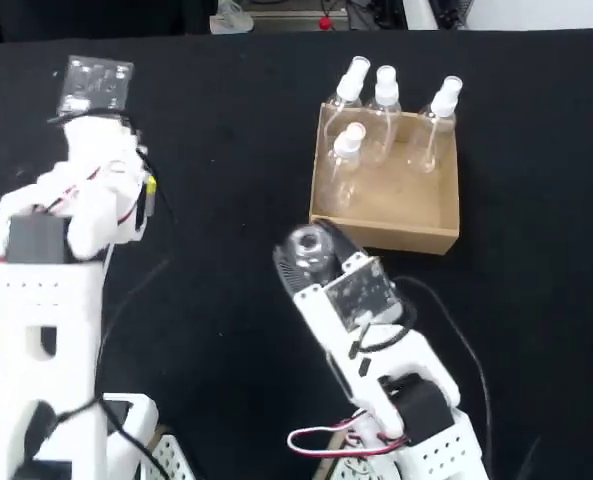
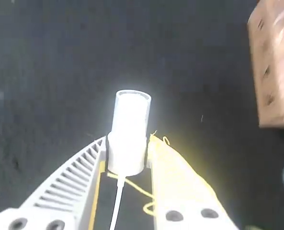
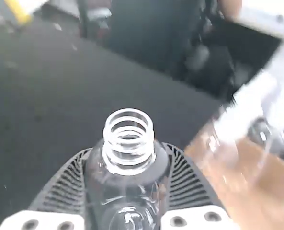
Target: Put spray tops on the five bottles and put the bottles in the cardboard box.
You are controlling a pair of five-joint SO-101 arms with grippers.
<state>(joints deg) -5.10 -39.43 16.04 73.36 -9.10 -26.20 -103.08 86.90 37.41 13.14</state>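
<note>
Four bottles (image 1: 348,160) fitted with spray tops stand in the cardboard box (image 1: 381,232) on the far right of the black bench (image 1: 226,120). Three are along its far wall and one is nearer its left side. That layout is plain from the high view, while the grips are clear from the wrist cameras.

The left wrist view shows the left end effector (image 2: 127,155) clamped on a white spray top (image 2: 130,129). Its head points away from the camera, its thin tube trails back between the fingers, and a corner of the box lies off to one side. The right wrist view shows the right end effector (image 3: 127,165) clamped on a fifth bottle (image 3: 129,143), clear, with its threaded neck bare and open. The box and blurred capped bottles lie just beyond it.

From above, the left arm (image 1: 86,200) stands folded and raised at the bench's left, well apart from the box. The right arm (image 1: 376,340) stretches from the near edge, and the open mouth of its bottle sits just in front of the box's near-left corner.
</note>
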